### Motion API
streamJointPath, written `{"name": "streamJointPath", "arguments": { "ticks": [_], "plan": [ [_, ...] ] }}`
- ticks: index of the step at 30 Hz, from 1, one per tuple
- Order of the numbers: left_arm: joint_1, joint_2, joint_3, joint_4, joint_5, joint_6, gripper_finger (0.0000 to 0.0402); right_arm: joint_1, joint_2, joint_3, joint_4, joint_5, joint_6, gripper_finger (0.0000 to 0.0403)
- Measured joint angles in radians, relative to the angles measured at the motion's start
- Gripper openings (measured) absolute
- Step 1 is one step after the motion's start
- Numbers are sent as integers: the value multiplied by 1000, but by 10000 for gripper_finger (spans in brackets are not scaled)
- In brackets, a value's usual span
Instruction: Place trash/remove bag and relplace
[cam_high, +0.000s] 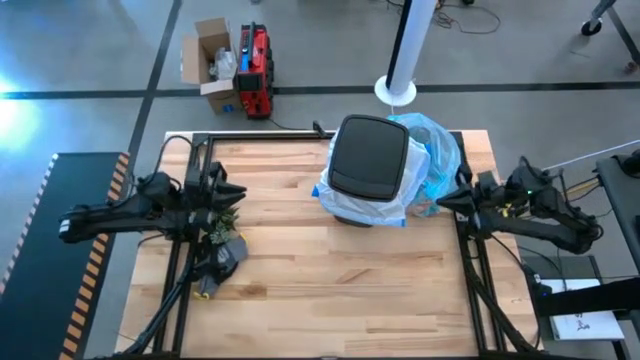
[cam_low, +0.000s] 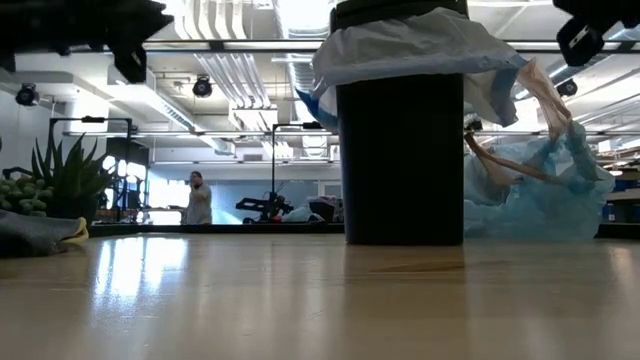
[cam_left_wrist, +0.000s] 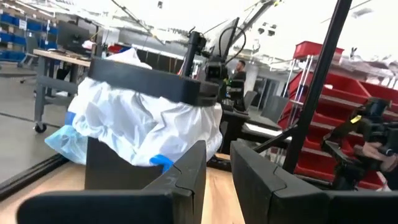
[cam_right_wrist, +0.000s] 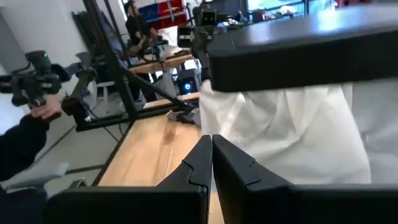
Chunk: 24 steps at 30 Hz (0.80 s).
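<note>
A black bin (cam_high: 368, 160) stands at the tabletop's (cam_high: 340, 280) far edge, white liner (cam_high: 350, 205) folded over its rim, the blue bag (cam_high: 435, 160) discarded just beside it. Left end effector (cam_high: 232, 192) hovers slightly open, empty; right end effector (cam_high: 443, 200) closed, empty, near the bag.

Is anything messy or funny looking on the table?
Yes. A crumpled light-blue bag lies in a heap on the table right beside the black bin, not inside it. The white bag in the bin hangs out unevenly under the lid. A little green plant sits near the left gripper.
</note>
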Motion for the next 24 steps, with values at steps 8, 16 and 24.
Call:
{"name": "streamJointPath", "arguments": {
  "ticks": [8,16,24],
  "plan": [
    [-2,1,-205,232,5,-33,59,0,11,12,174,-2,38,0],
    [-4,22,-246,271,-23,-40,59,0,61,-88,360,0,36,0],
    [-4,24,-246,277,-23,-37,59,18,214,-219,684,-78,65,0]
  ]
}}
